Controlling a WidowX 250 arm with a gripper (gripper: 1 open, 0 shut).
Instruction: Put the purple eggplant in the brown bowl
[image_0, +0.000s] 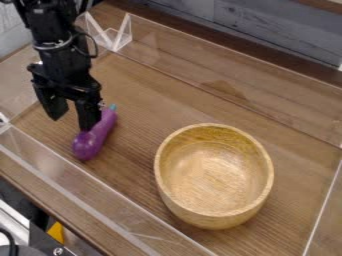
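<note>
The eggplant lies flat on the counter, left of centre, its length running on a slant with the stem end up toward the back and the rounded end toward the front edge. It is purple and glossy, and nothing grips it. My gripper hangs at the left side of its middle, pointing straight down, jaws spread wide with open space between the two dark fingers. From this view I cannot tell whether a fingertip touches the eggplant; the right finger stands close to its middle.

The bowl sits to the right of the eggplant, near but apart from it, upright and light-brown, with nothing inside. A clear wall runs along the front edge of the counter, and another clear panel stands at the back left, behind my arm.
</note>
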